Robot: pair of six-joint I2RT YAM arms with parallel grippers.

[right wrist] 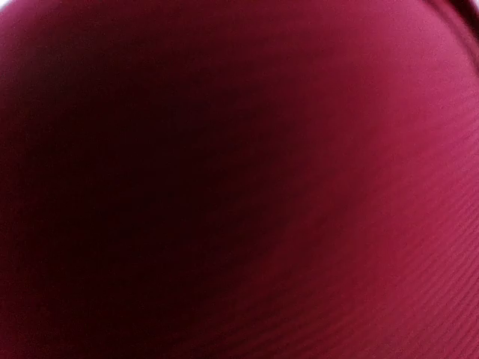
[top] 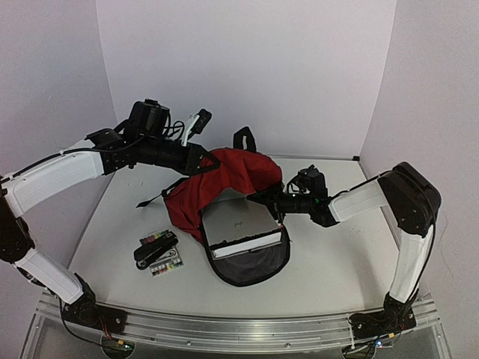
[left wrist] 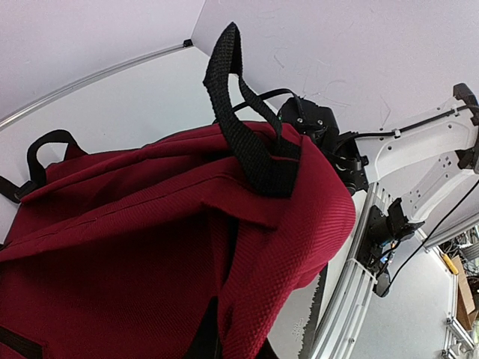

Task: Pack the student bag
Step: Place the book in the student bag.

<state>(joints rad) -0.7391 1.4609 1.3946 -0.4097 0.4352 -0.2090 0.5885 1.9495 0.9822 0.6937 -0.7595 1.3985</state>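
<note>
Red bag (right wrist: 239, 179) fabric is filling the whole right wrist view, blurred and pressing right up at the lens, so no fingers are showing there. In the top view the bag is sitting mid-table (top: 337, 262), its red body bunching up toward 11 o'clock and its dark front flap (top: 247, 268) lying open toward 6 o'clock. Silver slab (top: 238, 223), laptop-like, is lying in the opening, its white edge facing 6 o'clock and its far end tucking under the red cloth. Left gripper (top: 209, 159) is pointing toward 3 o'clock, raised off the table, clamping tight on the top of the bag's cloth and holding it up; the fingers themselves are showing in front of the cloth in the top view, and partly at the bottom of the left wrist view. Right gripper (top: 263, 199) is pointing toward 9 o'clock, its tip burying in the cloth edge at the slab's 1 o'clock corner; cannot tell how wide the jaws are standing or whether they are gripping anything. Left wrist view is looking over the hanging red cloth, with the black handle loop (left wrist: 243, 120) standing up at 12 o'clock and a black strap (left wrist: 45, 149) curling at 9 o'clock. What looks like a black stapler (top: 153, 251) is lying across a colour-dot pack (top: 168, 260) on the table at the bag's 8 o'clock, just beside it.
</note>
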